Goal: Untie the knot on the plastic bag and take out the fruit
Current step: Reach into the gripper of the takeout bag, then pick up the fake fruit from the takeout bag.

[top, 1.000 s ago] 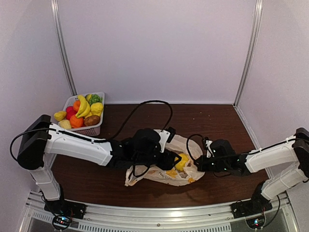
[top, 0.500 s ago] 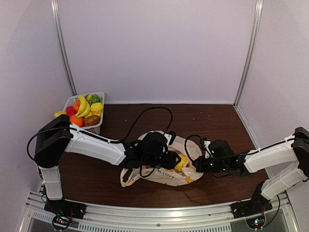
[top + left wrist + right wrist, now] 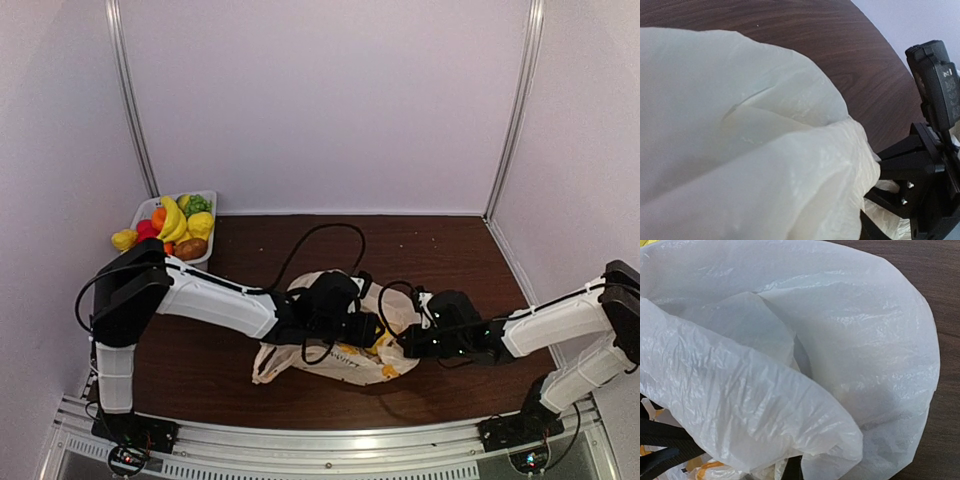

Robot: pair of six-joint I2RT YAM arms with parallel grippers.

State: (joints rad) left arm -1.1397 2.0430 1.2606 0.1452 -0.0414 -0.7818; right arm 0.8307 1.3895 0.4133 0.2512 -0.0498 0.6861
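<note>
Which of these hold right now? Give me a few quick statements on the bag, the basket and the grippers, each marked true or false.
1. The plastic bag lies on the table between the left gripper and the right gripper. True.
2. The basket stands at the table's back right corner. False: it stands at the back left.
3. Bag plastic fills most of both wrist views. True.
4. The basket is empty. False: it holds bananas among other pieces.
</note>
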